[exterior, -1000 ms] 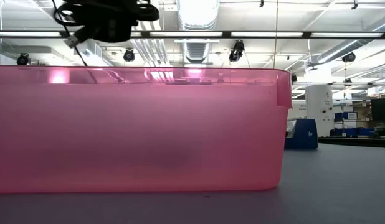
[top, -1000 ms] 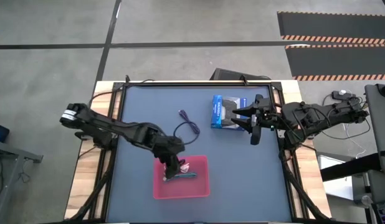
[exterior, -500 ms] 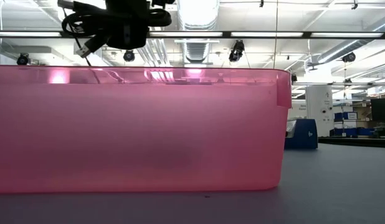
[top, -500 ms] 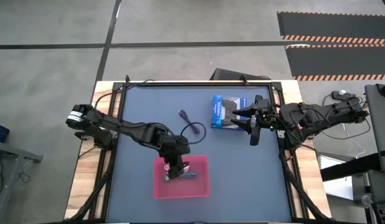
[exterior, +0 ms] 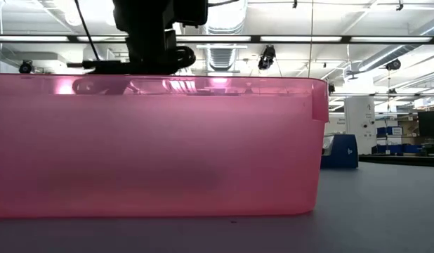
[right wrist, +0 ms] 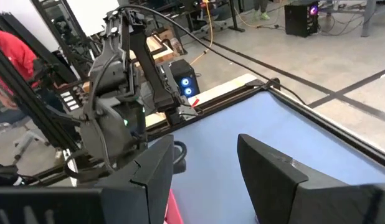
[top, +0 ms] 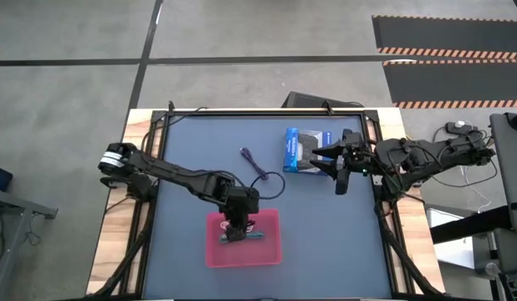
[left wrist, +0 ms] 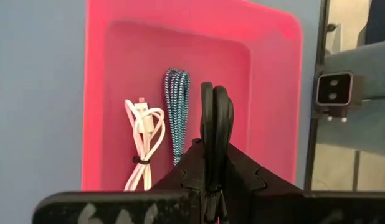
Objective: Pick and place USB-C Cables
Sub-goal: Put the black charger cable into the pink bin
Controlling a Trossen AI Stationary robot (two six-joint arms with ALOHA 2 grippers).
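Black cable is held clamped in the left gripper above the pink tray, beside the teal cable and white cable inside. Purple cable is left on the table. Risk: coil could spring over the rim if released high. Right gripper is parked by the box, fingers apart.

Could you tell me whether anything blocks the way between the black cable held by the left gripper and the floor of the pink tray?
Nothing visible does. The left gripper holds the black cable over a bare part of the pink tray, beside the teal cable and white cable.
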